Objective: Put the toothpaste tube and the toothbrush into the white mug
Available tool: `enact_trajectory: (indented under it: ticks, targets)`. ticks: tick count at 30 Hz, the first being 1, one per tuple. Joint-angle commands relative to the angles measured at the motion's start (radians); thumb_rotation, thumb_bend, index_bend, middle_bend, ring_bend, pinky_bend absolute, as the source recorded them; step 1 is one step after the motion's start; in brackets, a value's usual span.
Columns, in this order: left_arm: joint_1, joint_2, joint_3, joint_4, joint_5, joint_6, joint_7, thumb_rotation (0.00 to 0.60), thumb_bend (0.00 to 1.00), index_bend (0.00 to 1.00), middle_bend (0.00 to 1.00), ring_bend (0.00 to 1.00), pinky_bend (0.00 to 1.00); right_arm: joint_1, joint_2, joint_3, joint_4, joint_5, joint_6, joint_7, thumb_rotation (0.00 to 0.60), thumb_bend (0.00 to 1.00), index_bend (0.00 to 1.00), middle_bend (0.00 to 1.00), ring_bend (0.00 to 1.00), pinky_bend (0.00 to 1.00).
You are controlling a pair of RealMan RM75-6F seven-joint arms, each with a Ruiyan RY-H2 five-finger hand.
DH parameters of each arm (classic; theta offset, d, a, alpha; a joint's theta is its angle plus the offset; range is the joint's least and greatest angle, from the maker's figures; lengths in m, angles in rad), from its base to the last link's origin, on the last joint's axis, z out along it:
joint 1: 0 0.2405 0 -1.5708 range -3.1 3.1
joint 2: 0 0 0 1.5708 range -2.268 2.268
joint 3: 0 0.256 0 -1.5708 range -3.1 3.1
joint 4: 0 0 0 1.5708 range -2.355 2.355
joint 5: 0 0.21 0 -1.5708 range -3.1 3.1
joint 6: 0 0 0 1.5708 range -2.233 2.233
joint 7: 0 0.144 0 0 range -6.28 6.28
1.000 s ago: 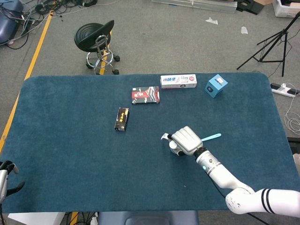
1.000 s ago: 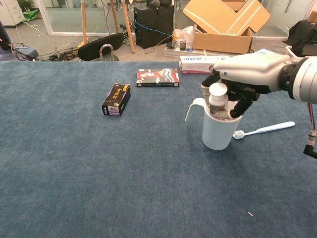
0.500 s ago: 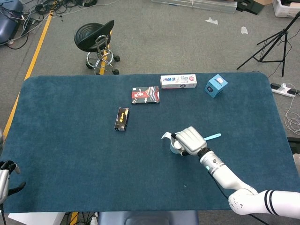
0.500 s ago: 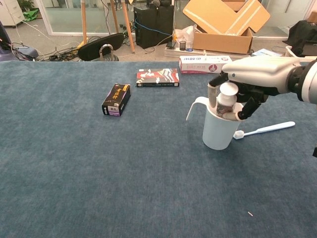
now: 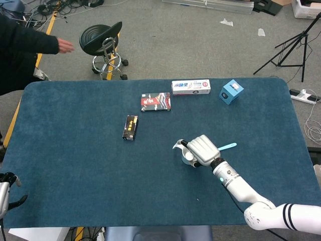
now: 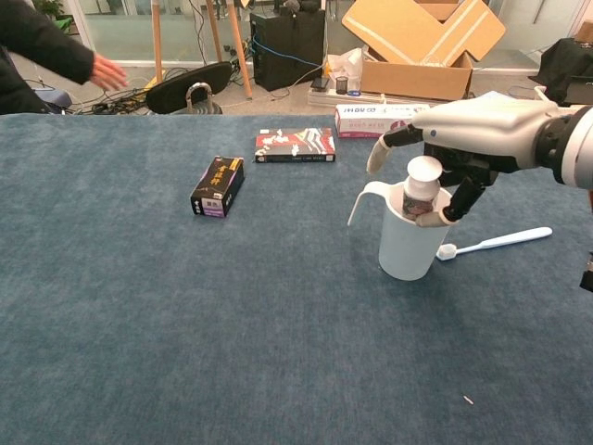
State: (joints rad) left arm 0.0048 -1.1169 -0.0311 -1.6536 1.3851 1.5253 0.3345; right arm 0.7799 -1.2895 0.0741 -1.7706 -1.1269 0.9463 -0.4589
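With the toothpaste tube standing cap-up inside the white mug on the blue counter, half the job looks done. Right hand hovers over the mug, fingers spread, apparently free of the tube. Left hand sits at the counter's near corner, its fingers too small to judge. The toothbrush lies just beside the mug, waiting. Box lettering is unreadable.

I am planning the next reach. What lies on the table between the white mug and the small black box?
Only bare blue cloth lies between the white mug and the small black box; the chest view shows it best.
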Motion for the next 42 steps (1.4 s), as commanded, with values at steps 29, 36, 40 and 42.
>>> enact_trajectory:
  ticks: [29, 36, 40, 42]
  targets:
    - [-0.016, -0.015, 0.001, -0.012, 0.0, -0.017, 0.036, 0.6, 0.0, 0.53, 0.38, 0.31, 0.42, -0.128, 0.305, -0.034, -0.185, 0.075, 0.097, -0.073, 0.6, 0.14, 0.37, 1.0, 1.0, 1.0]
    - [-0.018, -0.021, 0.001, -0.01, 0.0, -0.018, 0.039, 0.6, 0.0, 0.53, 0.38, 0.31, 0.42, -0.15, 0.267, -0.072, -0.097, 0.137, 0.062, -0.084, 0.6, 0.14, 0.38, 1.0, 1.0, 1.0]
    - [-0.017, -0.021, 0.002, -0.011, -0.003, -0.018, 0.04, 0.6, 0.0, 0.53, 0.38, 0.31, 0.42, -0.158, 0.231, -0.088, -0.038, 0.151, 0.042, -0.084, 0.6, 0.14, 0.39, 1.0, 1.0, 1.0]
    - [-0.016, -0.02, 0.002, -0.011, -0.004, -0.017, 0.039, 0.6, 0.0, 0.53, 0.38, 0.31, 0.42, -0.16, 0.211, -0.093, -0.01, 0.159, 0.031, -0.082, 0.6, 0.14, 0.39, 1.0, 1.0, 1.0]
